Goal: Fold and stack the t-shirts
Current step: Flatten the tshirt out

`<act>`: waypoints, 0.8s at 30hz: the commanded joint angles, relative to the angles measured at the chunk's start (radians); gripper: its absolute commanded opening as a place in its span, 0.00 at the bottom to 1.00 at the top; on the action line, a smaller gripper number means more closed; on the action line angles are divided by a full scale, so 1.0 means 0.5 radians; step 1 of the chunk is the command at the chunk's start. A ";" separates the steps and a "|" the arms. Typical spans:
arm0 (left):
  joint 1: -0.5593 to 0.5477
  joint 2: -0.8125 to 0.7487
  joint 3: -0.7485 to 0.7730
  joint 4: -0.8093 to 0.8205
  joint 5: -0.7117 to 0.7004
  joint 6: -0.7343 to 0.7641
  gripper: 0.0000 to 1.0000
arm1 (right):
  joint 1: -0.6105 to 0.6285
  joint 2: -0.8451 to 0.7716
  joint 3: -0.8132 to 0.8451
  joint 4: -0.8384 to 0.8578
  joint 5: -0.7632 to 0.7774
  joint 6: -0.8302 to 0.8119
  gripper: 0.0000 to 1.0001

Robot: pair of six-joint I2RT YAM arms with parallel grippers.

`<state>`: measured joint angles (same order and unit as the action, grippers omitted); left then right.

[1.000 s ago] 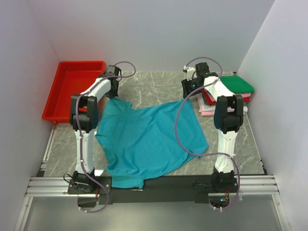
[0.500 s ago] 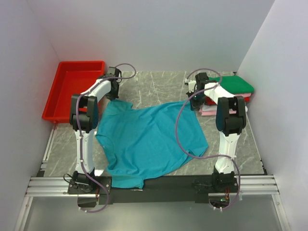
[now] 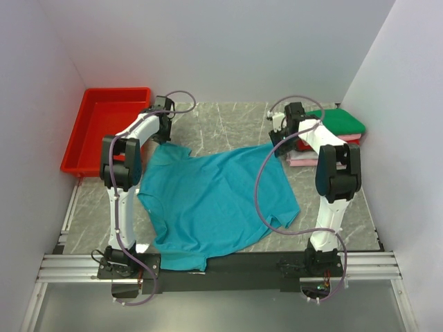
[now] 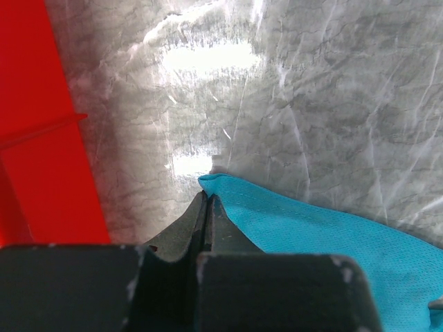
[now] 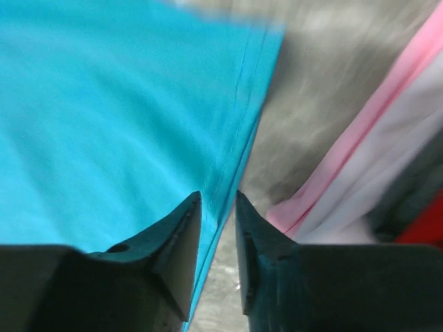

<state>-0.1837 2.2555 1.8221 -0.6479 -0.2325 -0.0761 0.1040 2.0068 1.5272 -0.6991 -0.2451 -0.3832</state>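
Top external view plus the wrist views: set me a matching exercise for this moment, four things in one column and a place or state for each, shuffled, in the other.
Column one:
1. teal t-shirt
2. red tray
3. folded stack
4. left gripper

Column two:
a. at the far left, by the wall
b. spread out across the middle of the table
c. at the far right, a green shirt on top
d. shut, pinching a corner of cloth

Pairs: 1-b, 2-a, 3-c, 4-d.
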 commanded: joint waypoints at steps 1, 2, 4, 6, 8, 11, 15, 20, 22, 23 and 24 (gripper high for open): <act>-0.004 -0.133 0.000 0.029 0.020 -0.029 0.00 | -0.009 -0.025 0.258 0.061 -0.114 0.051 0.37; -0.004 -0.130 0.004 0.026 0.023 -0.029 0.00 | -0.005 0.045 0.368 0.054 -0.120 0.067 0.39; -0.001 -0.130 0.001 0.026 0.023 -0.026 0.00 | 0.001 0.128 0.476 0.027 -0.120 0.122 0.44; -0.004 -0.133 -0.003 0.029 0.023 -0.026 0.00 | -0.002 0.251 0.621 -0.013 -0.102 0.162 0.48; -0.004 -0.130 -0.003 0.032 0.026 -0.026 0.00 | -0.002 0.355 0.743 -0.038 -0.084 0.177 0.50; -0.001 -0.127 0.004 0.026 0.026 -0.023 0.00 | -0.002 0.453 0.857 -0.093 -0.065 0.199 0.53; -0.001 -0.121 0.004 0.026 0.032 -0.023 0.00 | -0.002 0.527 0.918 -0.145 -0.034 0.199 0.54; -0.001 -0.112 0.010 0.020 0.032 -0.026 0.00 | 0.001 0.570 0.906 -0.188 0.015 0.168 0.55; -0.004 -0.105 0.016 0.013 0.036 -0.023 0.00 | -0.002 0.588 0.897 -0.191 0.027 0.162 0.55; -0.004 -0.102 0.016 0.017 0.039 -0.023 0.00 | -0.002 0.601 0.903 -0.203 0.030 0.159 0.55; -0.001 -0.099 0.013 0.017 0.036 -0.023 0.00 | -0.002 0.613 0.915 -0.219 0.030 0.159 0.55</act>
<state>-0.1837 2.2555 1.8217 -0.6487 -0.2321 -0.0757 0.1040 2.3032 1.9392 -0.7822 -0.2474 -0.3004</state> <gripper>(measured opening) 0.012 0.549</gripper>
